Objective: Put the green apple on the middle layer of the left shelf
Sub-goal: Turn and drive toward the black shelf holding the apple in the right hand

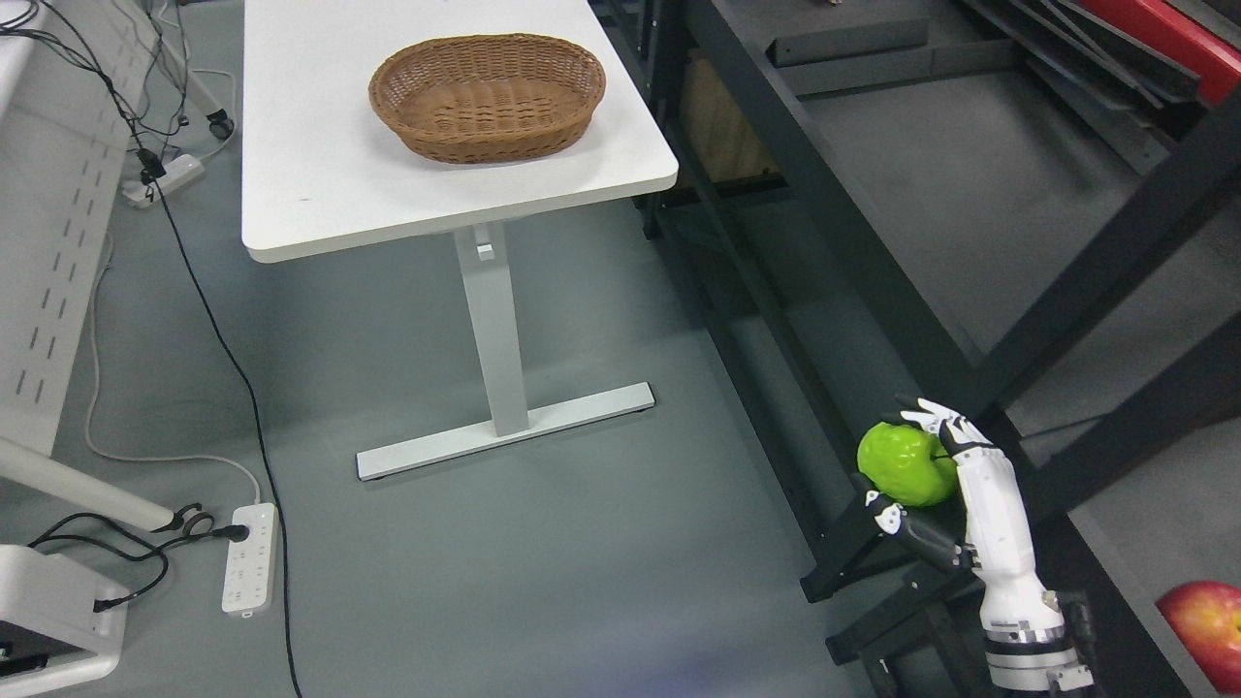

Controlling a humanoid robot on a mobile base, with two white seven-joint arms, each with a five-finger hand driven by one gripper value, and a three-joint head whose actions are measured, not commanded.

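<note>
A bright green apple [906,462] is held in my right hand [916,465], which rises from the bottom right with white and black fingers [938,423] curled around it. The hand sits low, beside the front edge of a dark metal shelf rack [853,242] that fills the right side of the head view. The shelf's grey layers [989,184] stretch back to the upper right. My left arm does not show.
A white table [320,174] carries a brown wicker basket [488,95] at the top centre. A red apple [1208,620] lies on a shelf at the bottom right. Power strips [248,556] and cables [223,349] lie on the grey floor at left.
</note>
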